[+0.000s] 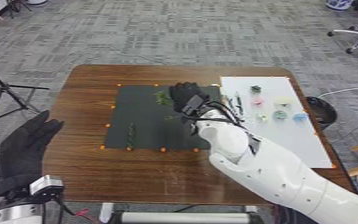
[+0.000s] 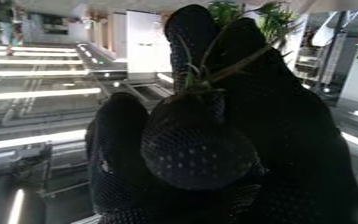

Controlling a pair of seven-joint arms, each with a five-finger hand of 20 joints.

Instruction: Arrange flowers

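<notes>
The robot's right hand (image 1: 189, 95) is over the far right part of the dark mat (image 1: 162, 122) on the brown table (image 1: 82, 172). In the right wrist view the thumb (image 2: 198, 150) presses against the fingers, pinching a thin green sprig (image 2: 238, 67); its leaves reach past the fingertips. Another sprig (image 1: 131, 135) lies on the left part of the mat, clear of the hand. The left hand (image 1: 24, 145) is by the table's left edge, fingers extended and relaxed, grasping nothing. On the white sheet (image 1: 293, 150), to the right of the mat, are small separate pieces: a dark green one (image 1: 255, 89), a pink one (image 1: 257, 101), a pale yellow one (image 1: 285, 100), a teal one (image 1: 279, 115) and a blue one (image 1: 300, 117). Whether any is a container cannot be told. A black bin (image 1: 328, 119) stands just beside the table's right edge; its contents cannot be made out.
</notes>
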